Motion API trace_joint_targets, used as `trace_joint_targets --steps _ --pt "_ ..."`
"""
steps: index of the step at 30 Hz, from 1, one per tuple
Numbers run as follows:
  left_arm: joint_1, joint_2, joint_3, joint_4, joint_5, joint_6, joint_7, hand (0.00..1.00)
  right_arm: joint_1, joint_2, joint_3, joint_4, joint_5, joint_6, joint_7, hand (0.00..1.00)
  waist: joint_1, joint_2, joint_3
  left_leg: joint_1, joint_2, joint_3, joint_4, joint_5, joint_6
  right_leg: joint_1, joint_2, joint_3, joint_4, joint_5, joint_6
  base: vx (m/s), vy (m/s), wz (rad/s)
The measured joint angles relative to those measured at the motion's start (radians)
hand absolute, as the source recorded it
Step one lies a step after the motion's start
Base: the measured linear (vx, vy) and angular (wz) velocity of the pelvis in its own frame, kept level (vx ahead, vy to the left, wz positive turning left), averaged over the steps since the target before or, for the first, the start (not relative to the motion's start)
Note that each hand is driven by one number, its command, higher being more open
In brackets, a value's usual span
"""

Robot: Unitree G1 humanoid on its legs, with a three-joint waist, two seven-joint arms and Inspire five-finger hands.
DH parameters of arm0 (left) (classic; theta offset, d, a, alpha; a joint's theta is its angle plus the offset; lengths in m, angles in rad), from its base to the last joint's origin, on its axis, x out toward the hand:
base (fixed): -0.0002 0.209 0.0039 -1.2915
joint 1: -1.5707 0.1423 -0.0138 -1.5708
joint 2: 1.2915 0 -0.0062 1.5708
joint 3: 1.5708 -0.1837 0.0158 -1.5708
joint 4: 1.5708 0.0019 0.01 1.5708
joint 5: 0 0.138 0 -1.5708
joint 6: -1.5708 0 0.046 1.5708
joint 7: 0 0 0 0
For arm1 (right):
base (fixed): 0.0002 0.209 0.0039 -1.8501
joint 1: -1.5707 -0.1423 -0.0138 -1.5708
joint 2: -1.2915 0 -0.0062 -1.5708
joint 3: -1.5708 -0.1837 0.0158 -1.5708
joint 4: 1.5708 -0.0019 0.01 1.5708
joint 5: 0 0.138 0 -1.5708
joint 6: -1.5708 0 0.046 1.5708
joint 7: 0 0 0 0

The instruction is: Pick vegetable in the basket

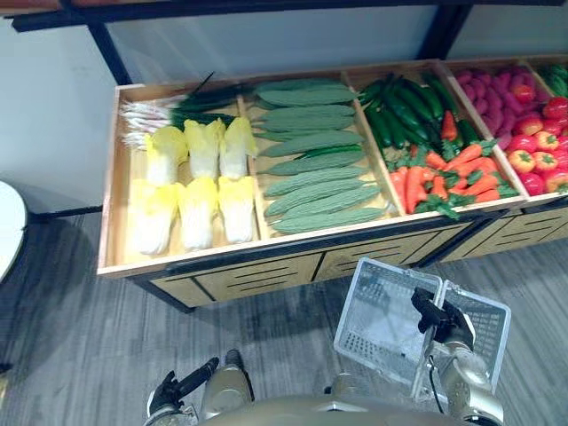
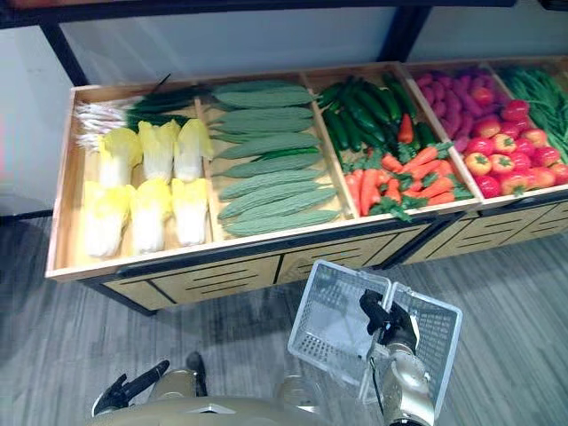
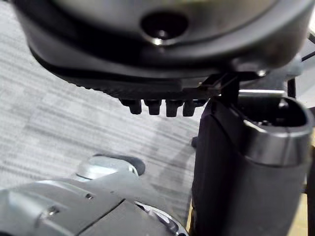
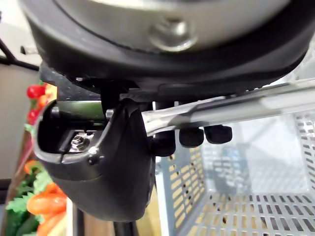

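Right robot hand (image 1: 437, 316) on handle (image 4: 246, 104) of basket (image 1: 377, 312); carrots (image 1: 463, 177) in wooden bin (image 1: 470, 211).

The basket (image 1: 383, 327) is showing as white perforated plastic — the counter (image 1: 113, 191) is looking like pale matt wood, the floor (image 1: 71, 311) grey and grainy.

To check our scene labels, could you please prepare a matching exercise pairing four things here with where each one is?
Things:
1 napa cabbages
2 carrots
3 white basket
4 left robot hand

Places:
A hanging by its handle from the right robot hand
B leftmost compartment, in front of the spring onions
C over the floor, holding nothing
D in front of the dark cucumbers

Pairs: 1-B, 2-D, 3-A, 4-C
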Motion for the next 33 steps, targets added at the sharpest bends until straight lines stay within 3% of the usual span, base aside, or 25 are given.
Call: trace_joint_targets --steps 3,5,9,10,23,30,33 --pt "-0.005 0.016 -0.01 -0.002 0.006 0.0 -0.004 1.0 0.013 0.028 0.002 0.015 0.0 0.001 0.003 0.0 -0.012 -0.017 -0.001 0.028 -0.063 -0.003 -0.12 0.044 0.028 0.024 -0.002 0.057 -0.105 0.035 0.019 0.04 0.187 0.23" --pt "-0.001 0.015 -0.009 0.0 0.007 0.005 -0.005 1.0 0.014 0.041 -0.001 0.016 0.0 0.002 0.001 0.0 -0.01 -0.018 0.003 0.067 -0.108 0.006 -0.221 0.083 0.058 0.051 -0.006 0.111 -0.196 0.096 0.028 0.09 0.195 0.03" --pt "0.007 0.029 -0.008 0.007 0.013 0.018 -0.003 1.0 0.002 0.049 0.01 0.02 0.0 0.001 0.006 0.0 -0.004 -0.016 0.003 0.136 -0.13 0.02 -0.31 0.108 0.074 0.09 -0.01 0.136 -0.241 0.156 0.025 0.1 0.131 -0.11" --pt "-0.012 0.024 -0.047 0.017 0.037 0.018 -0.007 1.0 -0.079 0.048 0.045 0.109 0.001 0.001 -0.018 0.0 -0.007 0.006 0.027 0.165 -0.08 -0.007 -0.325 0.107 0.024 0.112 0.053 0.16 -0.286 0.172 0.007 0.0 0.0 0.0" --pt "-0.014 0.024 -0.014 0.017 -0.011 0.017 0.004 1.0 -0.078 0.052 0.045 0.109 0.01 0.0 -0.024 0.0 -0.003 0.003 0.028 0.164 -0.08 -0.001 -0.324 0.111 0.021 0.123 0.056 0.158 -0.321 0.165 0.004 0.0 -0.003 -0.01" --pt "-0.05 0.027 0.102 0.008 -0.161 -0.006 0.055 1.0 -0.072 0.088 0.063 0.109 0.023 -0.017 -0.046 0.0 -0.001 -0.014 0.034 0.168 -0.079 0.013 -0.32 0.11 0.02 0.124 0.056 0.16 -0.336 0.175 0.019 0.02 -0.01 -0.06" --pt "-0.062 0.027 0.201 -0.052 -0.257 -0.029 0.091 1.0 -0.066 0.088 0.063 0.109 0.022 -0.019 -0.05 0.0 -0.001 -0.015 0.033 0.173 -0.079 0.014 -0.32 0.11 0.02 0.128 0.055 0.157 -0.336 0.181 0.024 0.01 -0.002 -0.03"
